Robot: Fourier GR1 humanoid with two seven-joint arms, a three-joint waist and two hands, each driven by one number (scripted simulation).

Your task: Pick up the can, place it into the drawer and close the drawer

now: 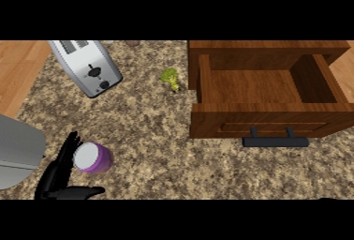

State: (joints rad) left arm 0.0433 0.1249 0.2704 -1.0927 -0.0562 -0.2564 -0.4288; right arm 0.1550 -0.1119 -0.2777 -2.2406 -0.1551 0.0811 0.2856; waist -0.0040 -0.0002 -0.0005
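Can point(92, 157), purple with a pale lid, upright on the speckled counter point(159, 140) near its lower left corner. Left hand point(61, 174) right against the can's left side: fingers point(67, 149) straight and spread, running up along the can, thumb point(81, 191) stuck out toward the right just below it. Fingers not curled round the can; touching or nearly touching, cannot tell which. Nothing lifted. Grey forearm point(17, 152) at the counter's left edge, above and left of the hand.

Right hand not visible.

Drawer point(266, 96) pulled open at the counter's upper right, wooden, inside bare; dark handle point(275, 141) on its front face toward the lower edge. Well apart from the can, off to the right and up.

Small green vegetable piece point(170, 78) just left of the drawer's left wall, near the top edge. Silver toaster point(86, 65) tilted at the upper left, well above the can. Wooden floor strip point(17, 70) beyond the counter's left edge.

Open counter between can and drawer front; wide bare stretch along the lower edge to the right of the can.
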